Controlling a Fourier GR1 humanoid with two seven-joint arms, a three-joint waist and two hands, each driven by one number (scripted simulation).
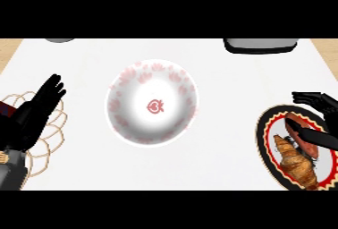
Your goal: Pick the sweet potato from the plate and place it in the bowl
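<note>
The robot's right hand [315, 120] reaches over a black-rimmed plate [266, 142] at the right edge of the white desk [231, 156], its fingers stretched out straight past the reddish sweet potato [300, 134] that lies there, the hand open and not closing; part of the vegetable is hidden beneath the thumb, but it is not yet grasped. The sweet potato is not yet lifted and rests on the plate just beside a golden-brown croissant [296, 161], which sits toward the near rim and may be brushed if the hand slides. The potato's long axis runs diagonally, from the plate's far left side toward its near right, roughly in line with the croissant beside it, and only the thumb is over it. The target, a white bowl [152, 103] with pink floral markings and a red emblem at its centre, stands mid-desk, well apart from the plate and to its left, leaving an open path for the carry. The left hand [41, 107] rests open with fingers straight at the left edge, above a wire-patterned mat [56, 134], out of the way.
</note>
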